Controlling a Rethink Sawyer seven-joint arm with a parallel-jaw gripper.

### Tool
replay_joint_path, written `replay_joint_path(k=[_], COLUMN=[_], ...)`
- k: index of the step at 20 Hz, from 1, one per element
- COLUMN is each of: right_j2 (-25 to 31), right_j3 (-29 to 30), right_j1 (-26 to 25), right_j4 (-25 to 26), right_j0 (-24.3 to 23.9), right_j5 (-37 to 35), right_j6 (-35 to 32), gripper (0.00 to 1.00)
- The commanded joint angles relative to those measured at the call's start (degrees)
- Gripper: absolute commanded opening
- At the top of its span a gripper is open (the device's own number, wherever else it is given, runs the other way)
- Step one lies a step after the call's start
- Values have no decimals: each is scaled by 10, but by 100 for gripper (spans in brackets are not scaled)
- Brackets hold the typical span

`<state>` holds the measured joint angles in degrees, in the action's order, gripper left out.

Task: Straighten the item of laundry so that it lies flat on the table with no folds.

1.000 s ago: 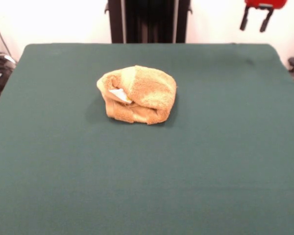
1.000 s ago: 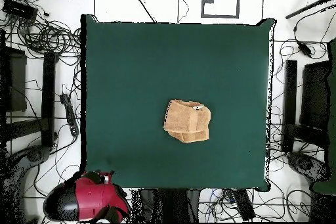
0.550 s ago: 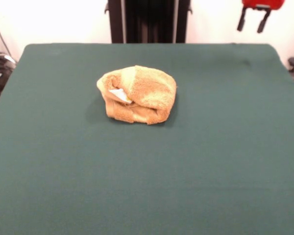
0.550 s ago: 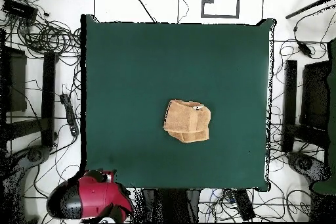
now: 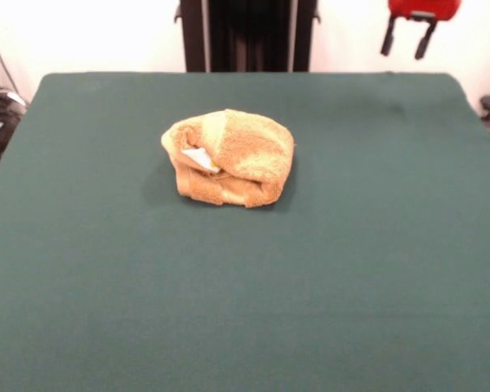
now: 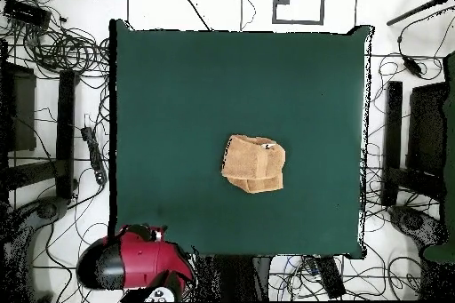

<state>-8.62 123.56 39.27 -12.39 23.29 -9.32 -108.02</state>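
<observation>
You have the towel (image 5: 229, 157) lying bunched and folded over itself near the middle of the desk (image 5: 351, 269), white tag (image 5: 199, 157) showing. Your gripper (image 5: 405, 42) hangs spread and empty beyond the far edge, well apart from it

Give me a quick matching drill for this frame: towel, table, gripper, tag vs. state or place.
Things:
1. towel
2. table
3. gripper
4. white tag

States or places:
A. open, hanging beyond the table's far edge, in the front view's top right
B. poking out of a fold
C. bunched in a folded lump, not flat
D. covered in dark green cloth

Pairs: 1-C, 2-D, 3-A, 4-B
</observation>
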Motion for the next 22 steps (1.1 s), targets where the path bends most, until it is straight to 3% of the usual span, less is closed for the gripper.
replay_joint_path(k=[1, 22], right_j2=[71, 88], right_j3=[-3, -23], right_j1=[-20, -49], right_j4=[17, 81], right_j0=[-15, -74], right_j5=[32, 48], right_j6=[-78, -64], gripper=[100, 100])
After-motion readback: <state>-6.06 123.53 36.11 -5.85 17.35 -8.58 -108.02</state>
